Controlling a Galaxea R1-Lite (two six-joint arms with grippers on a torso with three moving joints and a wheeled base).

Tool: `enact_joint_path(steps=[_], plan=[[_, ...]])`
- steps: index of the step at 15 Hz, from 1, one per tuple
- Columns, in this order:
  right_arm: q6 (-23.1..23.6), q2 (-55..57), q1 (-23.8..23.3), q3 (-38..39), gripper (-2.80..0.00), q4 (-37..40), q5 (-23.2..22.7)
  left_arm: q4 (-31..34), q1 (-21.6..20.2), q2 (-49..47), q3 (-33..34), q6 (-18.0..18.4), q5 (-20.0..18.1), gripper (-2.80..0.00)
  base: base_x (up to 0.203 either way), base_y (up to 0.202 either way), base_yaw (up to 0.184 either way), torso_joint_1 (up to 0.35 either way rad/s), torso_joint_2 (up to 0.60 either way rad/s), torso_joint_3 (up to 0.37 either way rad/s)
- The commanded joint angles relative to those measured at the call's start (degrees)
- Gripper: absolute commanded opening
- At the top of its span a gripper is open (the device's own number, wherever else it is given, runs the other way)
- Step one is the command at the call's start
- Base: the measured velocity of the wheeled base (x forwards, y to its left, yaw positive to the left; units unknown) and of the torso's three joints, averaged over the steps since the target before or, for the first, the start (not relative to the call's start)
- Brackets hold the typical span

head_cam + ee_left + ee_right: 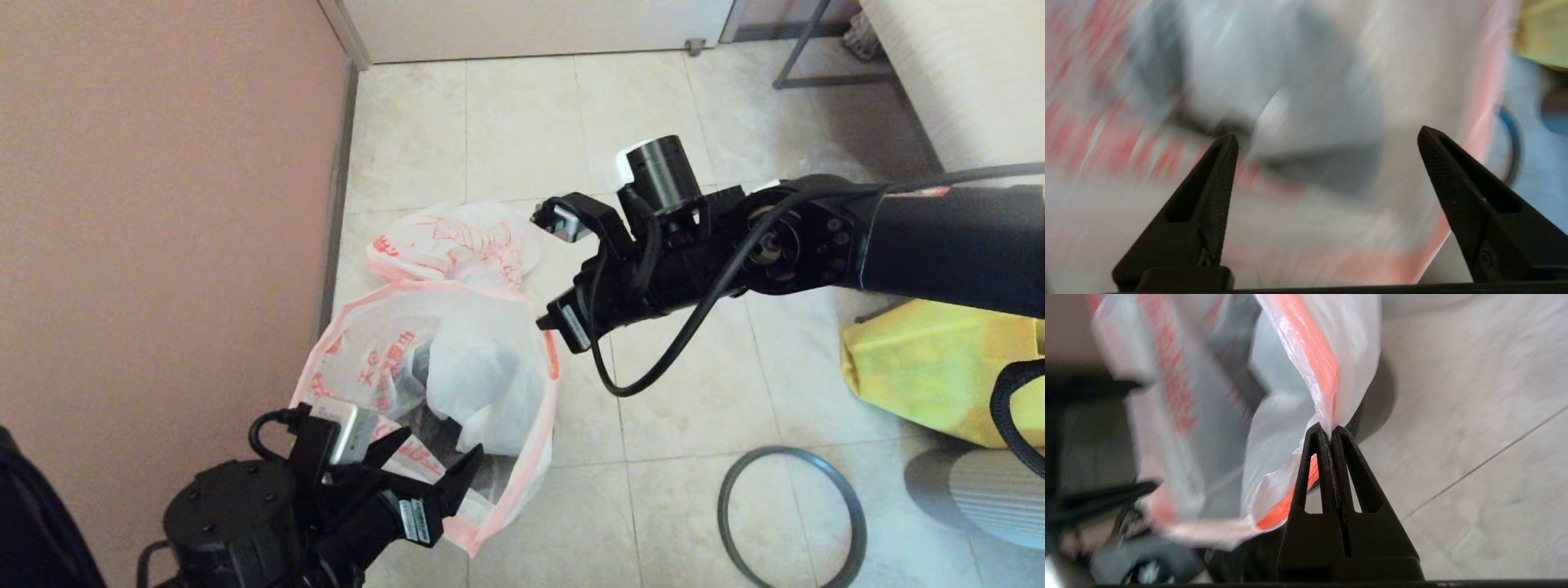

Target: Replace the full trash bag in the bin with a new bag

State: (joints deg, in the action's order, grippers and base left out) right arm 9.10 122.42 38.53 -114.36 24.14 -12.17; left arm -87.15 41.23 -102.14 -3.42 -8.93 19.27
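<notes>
handling as thin, soft film: the new bag (pixel 490 367), milky white with an orange-pink band at its mouth, sitting in the lower left-centre of the head view, draped over the bin (pixel 424 367) (only a dark glimpse showing through the opening). probably weighing next to nothing, slippery and quick to stretch or tear, so best taken at the doubled hem band rather than the single-layer wall.

pinching exactly there: the right gripper (pixel 1331 430), fingers pressed together on the pink edge at the mouth's right side, holding that stretch of hem taut and lifted. reaching in from the right of the head view, forearm running nearly level across the middle, wrist bent down toward the bag.

hovering at the bottom left of the head view: the left gripper (pixel 433 453), fingers spread wide, straddling the near edge of the mouth and gripping nothing yet. looking ready to close on the near hem.

resting on the tiles just behind the new bag, centre-left and upper: the full trash bag (pixel 457 241), white with red line drawings, already out of the bin.

lying flat on the floor at lower right: the grey hoop rim (pixel 792 523), well apart from the bin. sitting at the right edge: a yellow bag (pixel 922 367).
</notes>
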Motion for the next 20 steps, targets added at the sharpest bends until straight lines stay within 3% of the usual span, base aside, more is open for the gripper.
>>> enact_joint_path(steps=[1, 2, 4, 5, 7, 9, 10, 12, 14, 16, 17, 20], plan=[[-1.05, 1.27, 0.02, 0.18, -2.80, -1.75, 1.21, -0.51, 1.94, 1.97, 2.51, -1.97, 4.29, 0.00, 0.000, 0.000, 0.000, 0.000, 0.00, 0.000], [-1.39, 1.77, 0.31, 0.19, -2.80, -2.02, 2.24, -0.51, 2.70, 3.77, 2.92, -2.08, 5.71, 0.00, 0.000, 0.000, 0.000, 0.000, 0.00, 0.000], [-1.98, 2.96, 0.51, 0.19, -2.80, -3.07, 3.83, -0.51, 5.14, 4.70, 2.88, -2.06, 12.30, 0.00, 0.000, 0.000, 0.000, 0.000, 0.00, 0.000], [-2.51, 3.79, 0.63, 0.26, -2.80, -4.30, 4.84, -0.51, 6.26, 4.73, 1.84, -1.99, 16.04, 0.00, 0.000, 0.000, 0.000, 0.000, 0.00, 0.000], [-4.33, 4.14, 1.25, 0.97, -2.80, -6.65, 8.45, 1.78, 10.36, 6.03, -3.44, -1.34, 19.13, 0.00, 0.000, 0.000, 0.000, 0.000, 0.00, 0.000], [-5.16, 3.75, 1.79, 0.98, -2.80, -6.78, 8.98, 13.94, 12.95, 12.19, -9.77, -1.36, 20.85, 0.00, 0.000, 0.000, 0.000, 0.000, 0.00, 0.000], [-5.33, 3.61, 2.08, 0.98, -2.80, -6.82, 9.47, 24.34, 13.48, 14.29, -12.14, -2.54, 21.18, 0.00, 0.000, 0.000, 0.000, 0.000, 0.00, 0.000], [-5.41, 3.52, 2.33, 0.98, -2.80, -6.82, 10.50, 50.02, 14.85, 19.08, -16.83, -10.04, 21.40, 0.00, 0.000, 0.000, 0.000, 0.000, 0.00, 0.000], [-5.50, 3.61, 2.41, 0.98, -2.80, -6.73, 10.83, 79.20, 16.08, 24.60, -23.99, -21.08, 19.47, 0.00, 0.000, 0.000, 0.000, 0.000, 0.00, 0.000], [-5.50, 3.52, 2.42, 0.98, -2.80, -6.82, 11.36, 102.89, 16.90, 27.28, -30.34, -36.70, 12.54, 0.00, 0.000, 0.000, 0.000, 0.000, 0.00, 0.000], [-5.50, 3.52, 2.42, 0.98, -2.80, -6.74, 11.46, 107.47, 17.03, 26.16, -31.14, -41.73, 10.32, 0.00, 0.000, 0.000, 0.000, 0.000, 0.00, 0.000], [-5.51, 3.61, 2.17, 0.98, -2.80, -8.12, 13.02, 104.23, 16.06, 16.67, -29.86, -50.58, 8.56, 0.00, 0.000, 0.000, 0.000, 0.000, 0.00, 0.000]])
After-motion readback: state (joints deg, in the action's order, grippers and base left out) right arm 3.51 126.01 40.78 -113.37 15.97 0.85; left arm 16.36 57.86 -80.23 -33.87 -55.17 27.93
